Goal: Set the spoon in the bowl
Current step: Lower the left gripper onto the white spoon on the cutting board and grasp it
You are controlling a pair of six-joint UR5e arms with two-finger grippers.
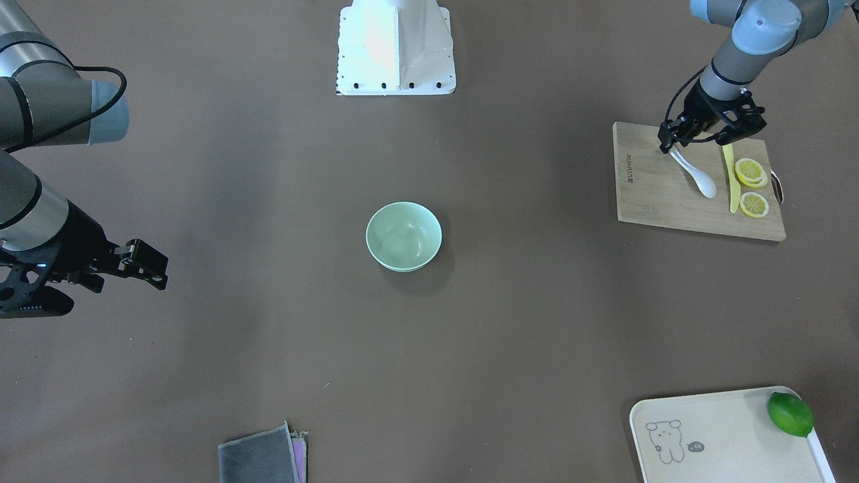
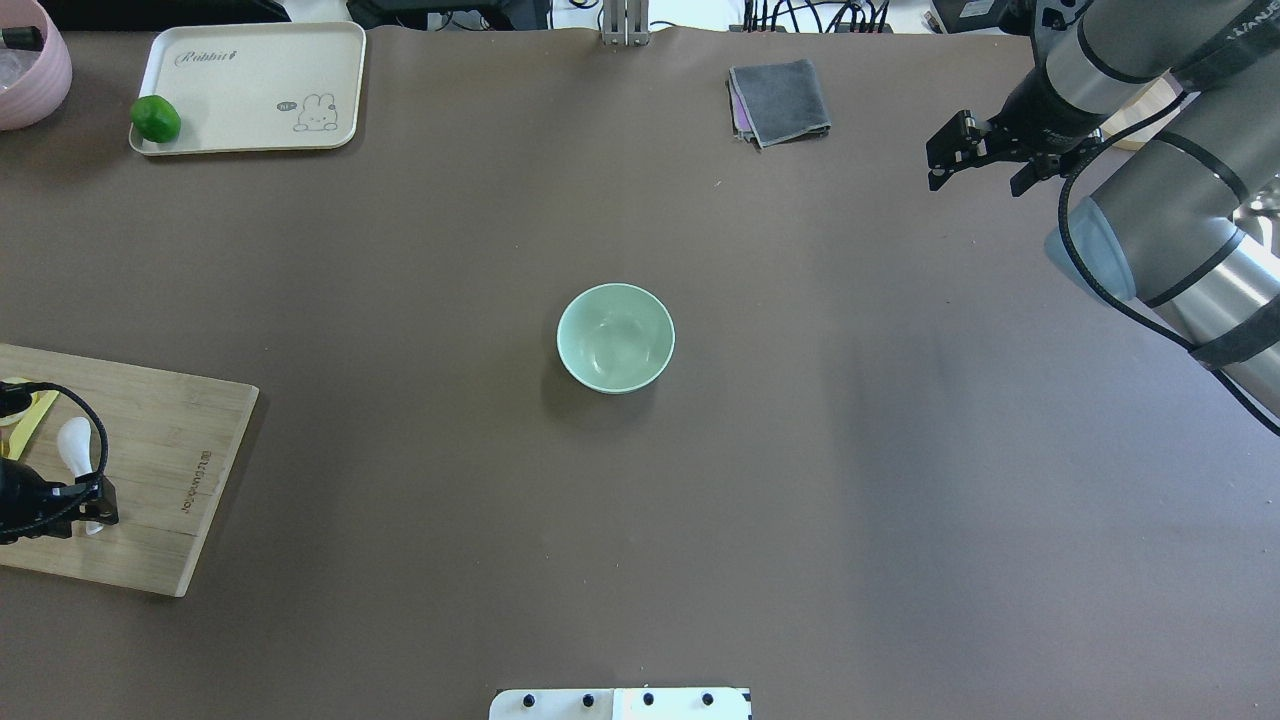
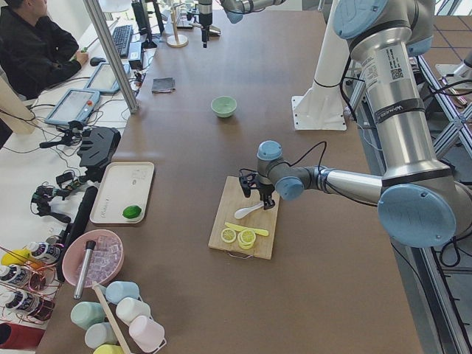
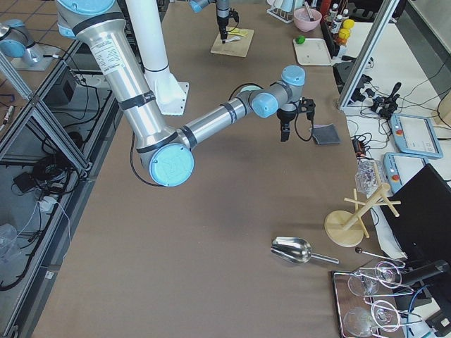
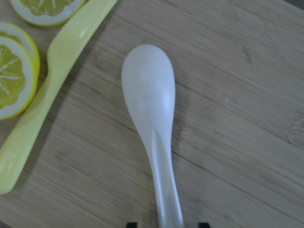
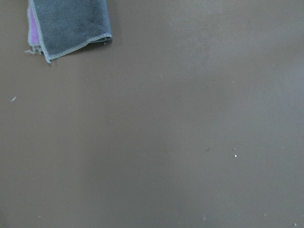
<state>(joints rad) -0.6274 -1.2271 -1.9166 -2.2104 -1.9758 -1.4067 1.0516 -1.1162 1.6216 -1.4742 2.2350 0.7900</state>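
The left arm (image 1: pixel 728 64) reaches down low with the left gripper (image 1: pixel 674 146) pointing down, its fingers seemingly a little apart, while the right arm (image 2: pixel 1150 210) holds the right gripper (image 2: pixel 978 178) higher, fingers spread wide.

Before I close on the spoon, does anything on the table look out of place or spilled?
Nothing stands out. The spoon lies flat on the wooden board beside the yellow knife, the left gripper straddles its handle, and the bowl stands upright and empty.

The black left claw (image 1: pixel 671 143) hides the handle end of the small white glossy spoon (image 1: pixel 702 181). Up close, that end runs off the picture's bottom. The thin yellow plastic knife (image 5: pixel 42 109) and round lemon slices (image 5: pixel 14 78) are cut off too.
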